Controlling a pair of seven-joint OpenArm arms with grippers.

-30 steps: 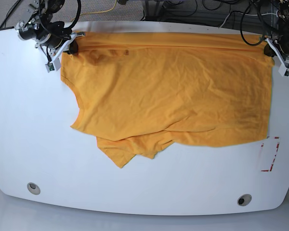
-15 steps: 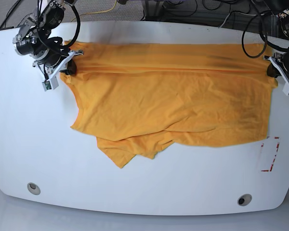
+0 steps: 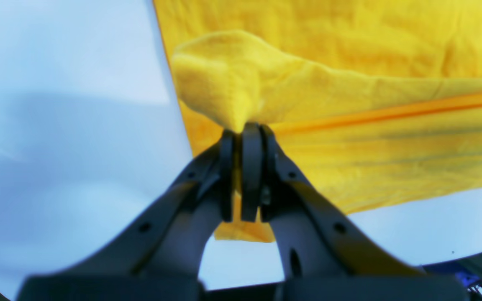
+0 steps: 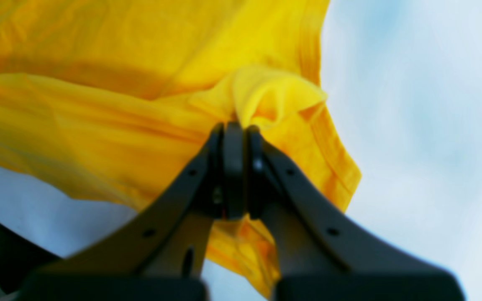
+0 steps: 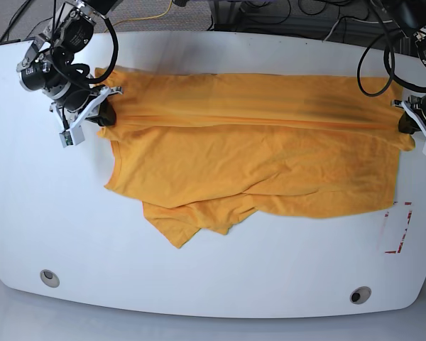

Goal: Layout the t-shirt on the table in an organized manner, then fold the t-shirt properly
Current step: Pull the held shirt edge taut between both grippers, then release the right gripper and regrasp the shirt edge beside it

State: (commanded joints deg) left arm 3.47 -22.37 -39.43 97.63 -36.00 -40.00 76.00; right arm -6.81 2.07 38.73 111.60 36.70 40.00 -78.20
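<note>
where the left wrist view looks down its own arm, the left hand (image 3: 241, 133) is clenched on a bunched corner of the t-shirt (image 3: 349, 62), its two dark fingers pressed together with a thin strip of yellow cloth squeezed between them. a puffed fold of fabric rises just above the fingertips, and a taut orange hem line runs off to the right edge. more cloth lies flat beyond, and the glossy white desk (image 3: 57, 104) fills the left side and shows again below the hanging edge. no lettering can be read on the cloth here.

seen from the right wrist, the right hand (image 4: 234, 129) is likewise clenched on a gathered corner of the t-shirt (image 4: 119, 62), the fingers closed tight with cloth pinched between them. a stitched hem drops down the right of the fingers, and the white desk (image 4: 412, 125) shows blurred to the right.

from the base view, the t-shirt (image 5: 255, 156) lies spread across the far half of the desk (image 5: 213, 284), its far edge lifted and folded toward the near side in a long band between the two arms. the right hand (image 5: 105, 114) grips the corner on this view's left, the left hand (image 5: 405, 126) the corner on its right. a sleeve pokes out at the near left edge. a red outline mark (image 5: 399, 227) sits just near the shirt's near right corner, and two grommet holes (image 5: 50, 277) lie along the near edge. no writing or heart shows on the visible side.
</note>
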